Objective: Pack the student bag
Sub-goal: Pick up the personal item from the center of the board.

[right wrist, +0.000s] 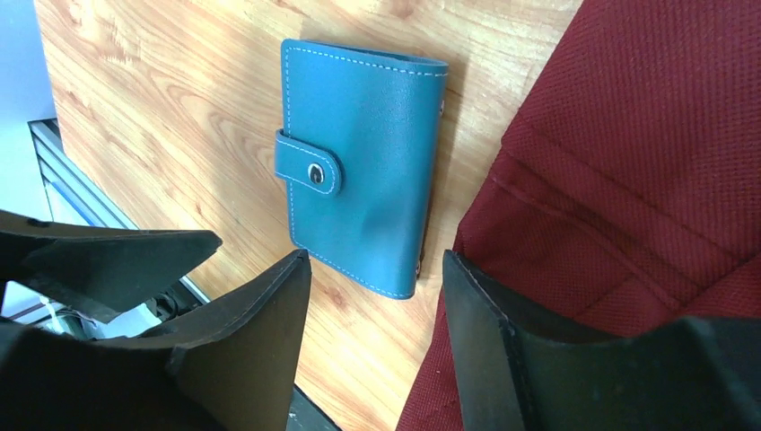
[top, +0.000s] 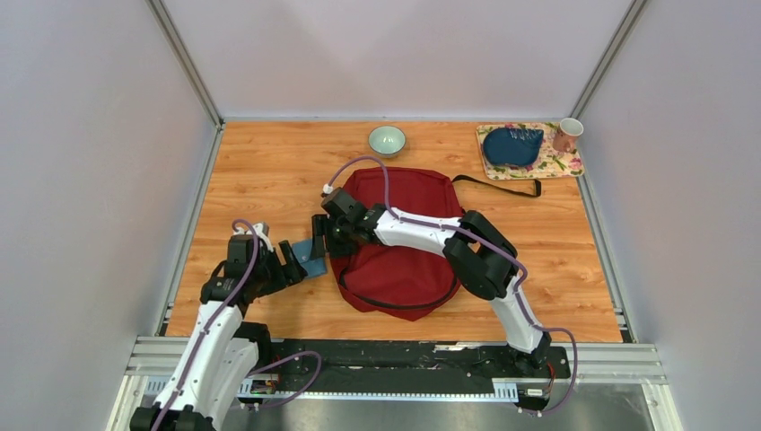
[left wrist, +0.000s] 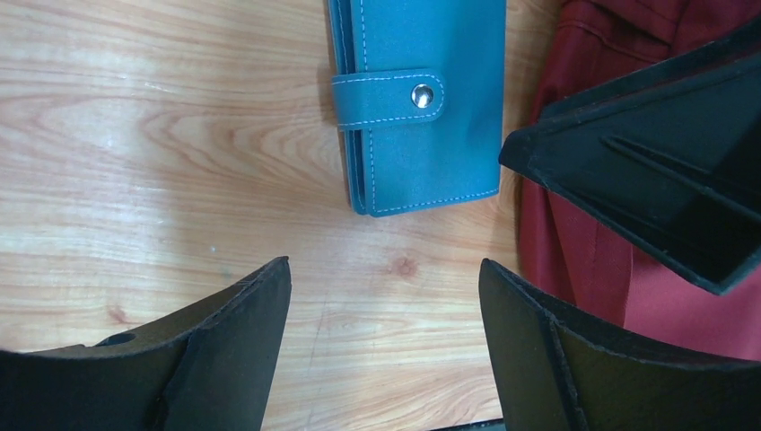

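Bag (top: 395, 274) looks limp and floppy — likely best pinched at its trimmed edge; left gripper (left wrist: 384, 274) and right gripper (right wrist: 377, 260) gape empty near a slim, stiff wallet (right wrist: 363, 162) beside it.

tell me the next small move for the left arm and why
Probably ease the left tool forward until its jaws straddle the blue wallet, then close. The wallet lies flat on the table beside the student bag, untouched. The left tool is open, empty and just short of it. The right tool hovers open at the bag's edge.
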You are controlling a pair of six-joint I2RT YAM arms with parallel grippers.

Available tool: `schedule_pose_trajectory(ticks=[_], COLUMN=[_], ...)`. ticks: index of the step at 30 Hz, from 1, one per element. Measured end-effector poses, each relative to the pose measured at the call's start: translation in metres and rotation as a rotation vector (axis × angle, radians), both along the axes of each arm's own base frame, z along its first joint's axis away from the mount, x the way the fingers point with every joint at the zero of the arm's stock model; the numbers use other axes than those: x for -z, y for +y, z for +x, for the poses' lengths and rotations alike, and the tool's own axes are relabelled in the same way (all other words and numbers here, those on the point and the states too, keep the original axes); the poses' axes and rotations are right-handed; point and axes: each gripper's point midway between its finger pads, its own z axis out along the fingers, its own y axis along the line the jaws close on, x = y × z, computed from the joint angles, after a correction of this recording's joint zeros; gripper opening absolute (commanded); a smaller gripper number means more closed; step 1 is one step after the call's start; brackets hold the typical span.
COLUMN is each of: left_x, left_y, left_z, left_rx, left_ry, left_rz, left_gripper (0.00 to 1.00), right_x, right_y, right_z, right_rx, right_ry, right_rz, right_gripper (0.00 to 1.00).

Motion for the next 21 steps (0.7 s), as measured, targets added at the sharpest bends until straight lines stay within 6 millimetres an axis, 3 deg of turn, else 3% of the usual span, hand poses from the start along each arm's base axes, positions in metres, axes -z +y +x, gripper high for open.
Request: schedule_pose_trajectory(ticks=[7,12,15,21], left_x=[0.011,0.020,0.025,0.030], left_y=[-0.002,-0.002,-0.004,-0.010], left_z=[0.011,0.015,0.017,0.023], left_rx=[0.002,0.002,0.002,0.004], left_ry=[0.037,0.046,0.053,0.041], left_rz=[-0.002,-0.004,-0.015,-0.059], left_gripper=[0.82,0.81,0.81,0.71], right_x=[-0.001,0.022,0.021,0.021], right_y=[0.008,0.010,0.013,0.014], right_z=[0.005,0.005,0.007,0.005], right_rx=[0.005,0.007,0.011,0.012], right_ry=[-0.017,0.008,0.010,0.019], right_rz=[0.030,0.012,0.028,0.037], right_gripper=[0.54,0.52,0.51,0.49])
